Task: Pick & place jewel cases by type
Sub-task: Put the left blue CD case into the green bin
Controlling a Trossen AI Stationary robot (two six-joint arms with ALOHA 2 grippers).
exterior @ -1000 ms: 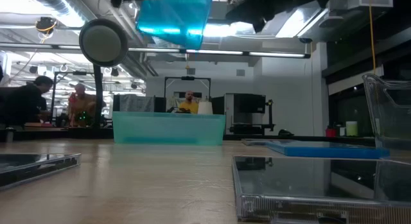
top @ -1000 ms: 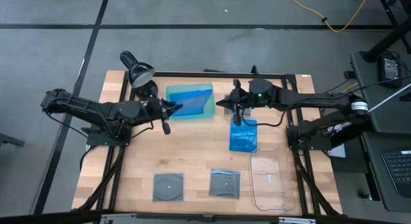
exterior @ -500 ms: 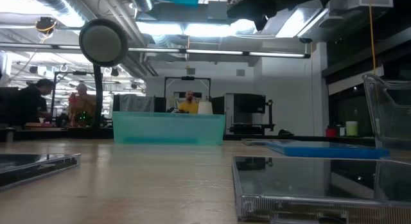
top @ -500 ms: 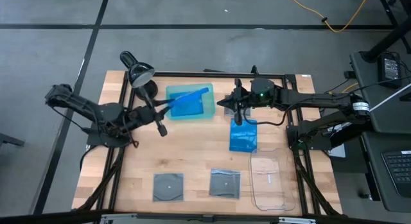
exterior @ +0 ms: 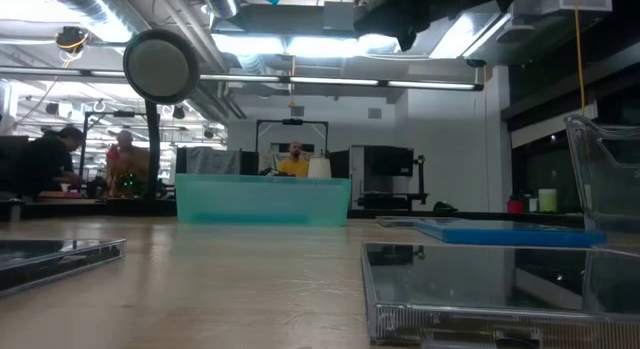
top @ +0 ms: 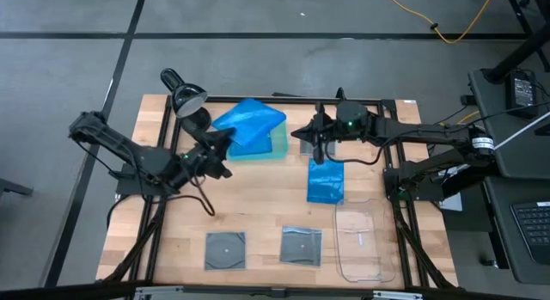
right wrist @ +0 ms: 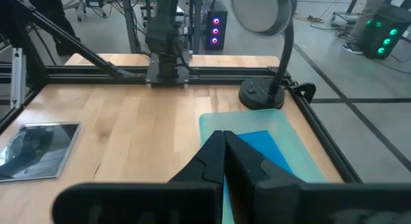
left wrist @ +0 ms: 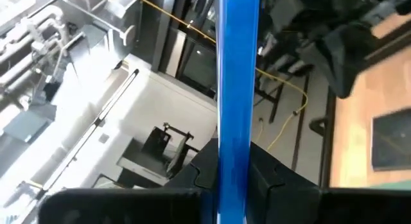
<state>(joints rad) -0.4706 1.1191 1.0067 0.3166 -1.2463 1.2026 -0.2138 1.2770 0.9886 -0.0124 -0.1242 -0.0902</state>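
My left gripper [top: 225, 143] is shut on a bright blue jewel case [top: 251, 121], which hangs high over the translucent green tray [top: 278, 150] at the far middle of the table. Another blue case [right wrist: 262, 147] lies flat inside that tray. A third blue case [top: 325, 181] lies flat on the table to the right of centre. Two grey-clear square cases [top: 225, 250] [top: 301, 246] lie flat near the front edge. My right gripper [top: 314, 138] hovers shut and empty just right of the green tray. My left gripper pinches the blue case between its two fingers [left wrist: 266, 176] at one edge [left wrist: 232, 161]. The fingers come in about level from the table's left. The case is lifted clear above the green tray and reaches away from the fingers toward the table's right.
A black desk lamp [top: 189, 101] stands at the far left, close beside the green tray. A clear plastic tray [top: 361, 240] sits at the near right. A black frame [top: 378, 101] rims the wooden table. People show in the room beyond the table.
My left gripper has risen and drawn back a little toward the table's left, rolling about its own axis. The blue case has turned with it, from broadside through edge-on to broadside again in the high view, and has climbed almost out of the low view's top.
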